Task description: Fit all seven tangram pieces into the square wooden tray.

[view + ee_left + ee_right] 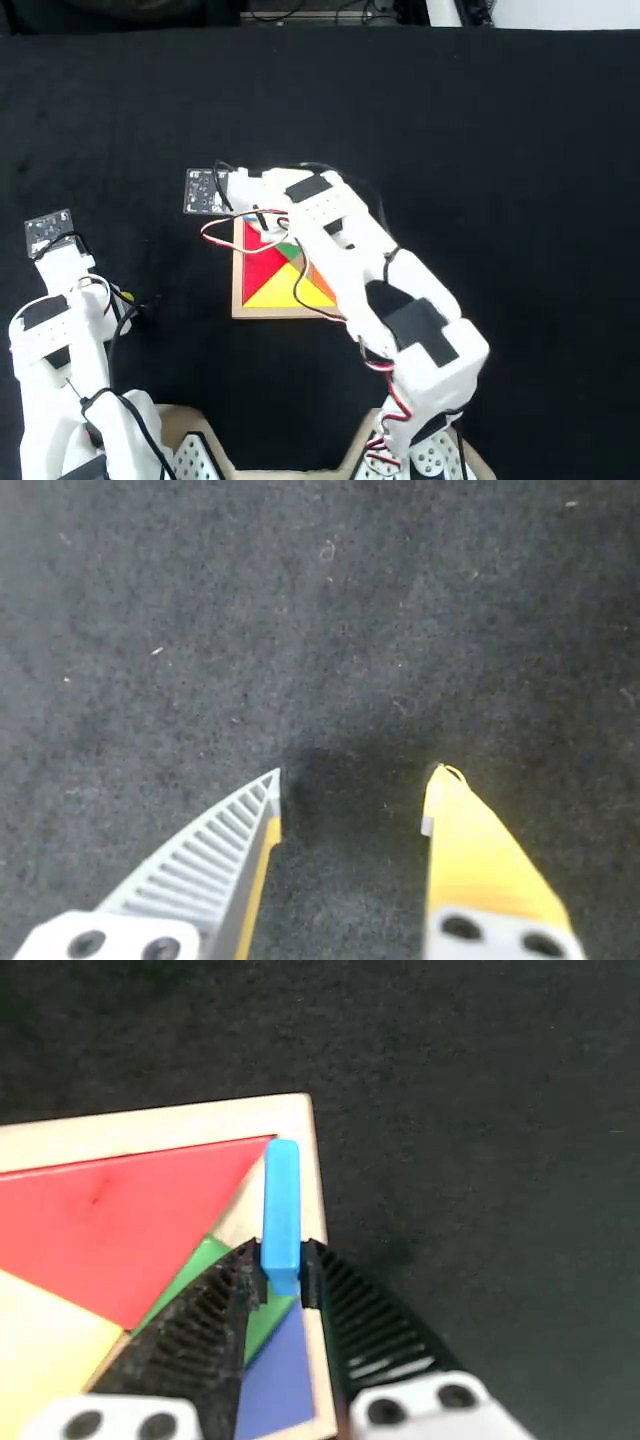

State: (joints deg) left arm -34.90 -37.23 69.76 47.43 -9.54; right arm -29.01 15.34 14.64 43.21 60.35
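The right pincer (282,1265) clamps the blue piece (281,1195) on edge over a corner of the wooden tray (150,1120), mid-frame in the high view. It should tilt the piece flat to match the gap beside the red triangle (110,1215). The left pincer (350,785) stands apart.

I count two arms of mine, the left arm (60,340) and the right arm (400,310), over one black surface (500,150). Each carries one tool, so there are two: the left tool (357,775) and the right tool (281,1255). There is one tray (150,1120), at the middle of the high view. I can count six pieces: one red piece (120,1220), one yellow piece (50,1350), one green piece (205,1268), one dark blue piece (285,1370), one orange piece (320,284) and one light blue piece (281,1190). My right arm covers part of the tray, so I cannot tell whether there are more.
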